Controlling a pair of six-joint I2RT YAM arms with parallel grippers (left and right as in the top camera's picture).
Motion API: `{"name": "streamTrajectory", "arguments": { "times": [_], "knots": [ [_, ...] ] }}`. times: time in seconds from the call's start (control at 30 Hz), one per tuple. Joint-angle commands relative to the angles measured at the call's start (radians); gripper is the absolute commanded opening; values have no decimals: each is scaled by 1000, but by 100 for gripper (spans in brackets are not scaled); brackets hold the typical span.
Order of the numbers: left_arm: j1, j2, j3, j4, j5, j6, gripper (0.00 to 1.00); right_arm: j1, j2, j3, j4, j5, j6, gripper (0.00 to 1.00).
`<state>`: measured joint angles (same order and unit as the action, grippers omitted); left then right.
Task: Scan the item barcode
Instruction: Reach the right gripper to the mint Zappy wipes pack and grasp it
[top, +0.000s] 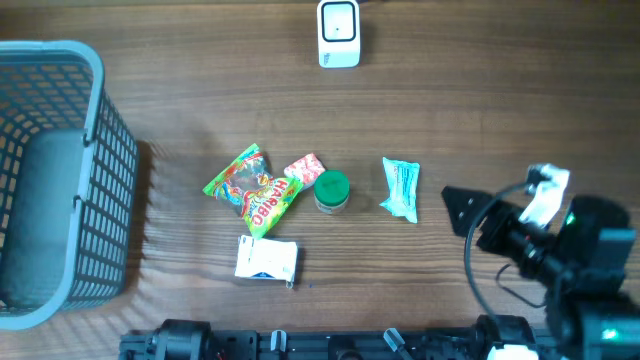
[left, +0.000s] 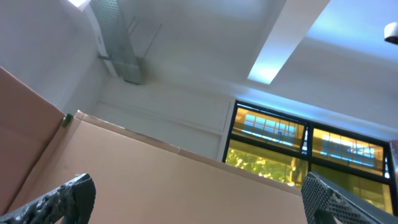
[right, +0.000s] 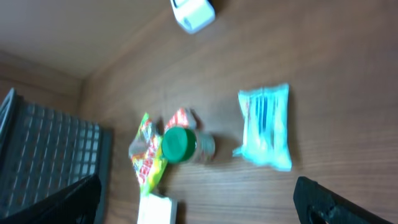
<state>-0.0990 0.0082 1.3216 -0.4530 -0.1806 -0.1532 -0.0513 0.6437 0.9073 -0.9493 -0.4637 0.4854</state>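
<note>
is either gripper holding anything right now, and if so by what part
Nothing is held. The left gripper is open and empty, pointing upward; the right gripper is open too, not touching the light blue packet.

Setting: indoor test bench, staged like a shop checkout.

- Wood-grain table (top: 480, 110).
- White scanner unit (top: 339, 33) at the far edge.
- Grey-blue plastic basket (top: 100, 90) at the left.
- Small packaged snacks mid-table, e.g. gummy bag (top: 252, 190) and green-lidded jar (top: 331, 190).

Left wrist view looks upward:
- White ceiling with a long light panel (left: 286, 50).
- Perforated metal channel (left: 118, 43).
- Beige partition wall (left: 155, 180).
- High windows (left: 273, 134) with foliage outside.

Reads as a lab or office room, not a real shop.
</note>
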Motion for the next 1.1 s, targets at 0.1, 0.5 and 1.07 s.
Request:
{"name": "streamTrajectory", "arguments": {
  "times": [0.1, 0.5, 1.07],
  "knots": [
    [-6, -3, 0, 68, -64, 19, 100, 0, 283, 391, -191, 84, -90, 100],
    [-30, -2, -204, -196, -55, -113, 100, 381, 649, 443, -189, 604, 126, 99],
    [-30, -2, -703, -262, 233, -147, 100, 604, 1215, 443, -87, 809, 261, 94]
  ]
}}
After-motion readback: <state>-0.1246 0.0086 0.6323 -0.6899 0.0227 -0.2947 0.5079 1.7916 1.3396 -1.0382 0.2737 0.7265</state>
